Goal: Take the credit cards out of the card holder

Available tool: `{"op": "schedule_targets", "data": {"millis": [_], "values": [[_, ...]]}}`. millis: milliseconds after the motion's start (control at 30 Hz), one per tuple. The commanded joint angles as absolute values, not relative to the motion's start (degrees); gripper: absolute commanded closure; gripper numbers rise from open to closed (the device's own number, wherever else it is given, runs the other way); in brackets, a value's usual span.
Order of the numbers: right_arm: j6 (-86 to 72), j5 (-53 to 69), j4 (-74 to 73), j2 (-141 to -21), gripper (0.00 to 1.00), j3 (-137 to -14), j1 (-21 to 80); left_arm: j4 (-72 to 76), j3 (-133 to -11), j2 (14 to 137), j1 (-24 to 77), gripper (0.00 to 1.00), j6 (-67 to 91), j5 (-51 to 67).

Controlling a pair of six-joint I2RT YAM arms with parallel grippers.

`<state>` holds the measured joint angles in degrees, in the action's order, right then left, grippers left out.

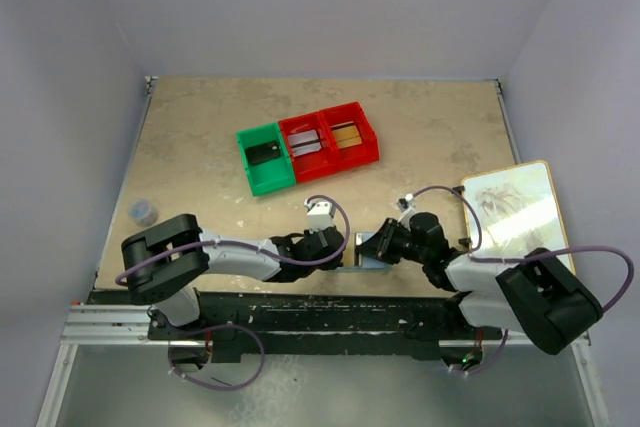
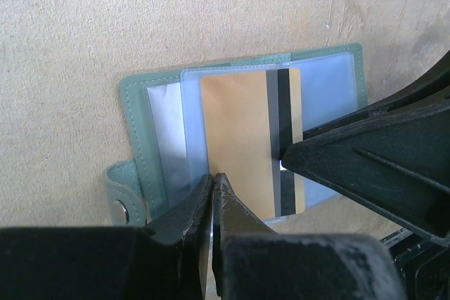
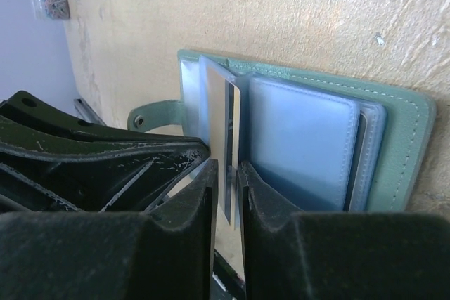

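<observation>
The light blue card holder (image 1: 362, 250) lies open on the table near its front edge, snap tab (image 2: 123, 198) at one side. A gold card (image 2: 235, 138) with a dark stripe sits at its clear sleeves. My left gripper (image 2: 212, 177) is shut, pinching a clear sleeve edge beside the card; in the top view it (image 1: 338, 247) is at the holder's left. My right gripper (image 3: 226, 166) is part open around the gold card (image 3: 228, 124), seen edge-on, and is at the holder's right (image 1: 383, 244). The right gripper's fingers (image 2: 365, 159) touch the card's stripe. The holder's teal border (image 3: 408, 138) shows.
A green bin (image 1: 266, 159) and two red bins (image 1: 330, 139) stand mid-table, with cards inside. A light board (image 1: 515, 212) lies at the right edge. A small clear container (image 1: 143, 211) sits at the left. A metal rail runs just in front of the holder.
</observation>
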<state>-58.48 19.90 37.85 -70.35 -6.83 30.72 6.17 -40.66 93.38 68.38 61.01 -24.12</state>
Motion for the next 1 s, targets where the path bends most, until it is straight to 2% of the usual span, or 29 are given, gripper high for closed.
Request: {"op": "schedule_targets", "data": {"millis": [0,167,400,800,867,967], "values": [[-60.82,21.45,43.95,-71.28,0.79,-5.57,30.57,4.74,-40.42,94.76,68.46,1.00,61.45,-23.12],[-61.86,20.96,44.18,-72.15,0.81,-5.24,30.54,4.26,-40.19,93.99,68.42,1.00,61.52,-23.76],[-62.16,19.40,42.26,-69.88,0.95,-4.66,30.56,3.04,-40.04,93.36,68.45,1.00,61.50,-24.83],[-60.83,11.44,26.44,-58.14,0.94,-5.37,30.57,-1.96,-41.12,92.51,68.42,1.00,62.30,-28.34],[-60.58,11.23,26.29,-57.40,0.93,-5.26,30.50,-2.07,-41.65,91.32,68.46,1.00,62.06,-27.95],[-60.16,13.44,29.06,-58.58,0.93,-5.14,30.56,-1.43,-43.19,88.83,68.55,0.95,60.53,-27.02]]}}
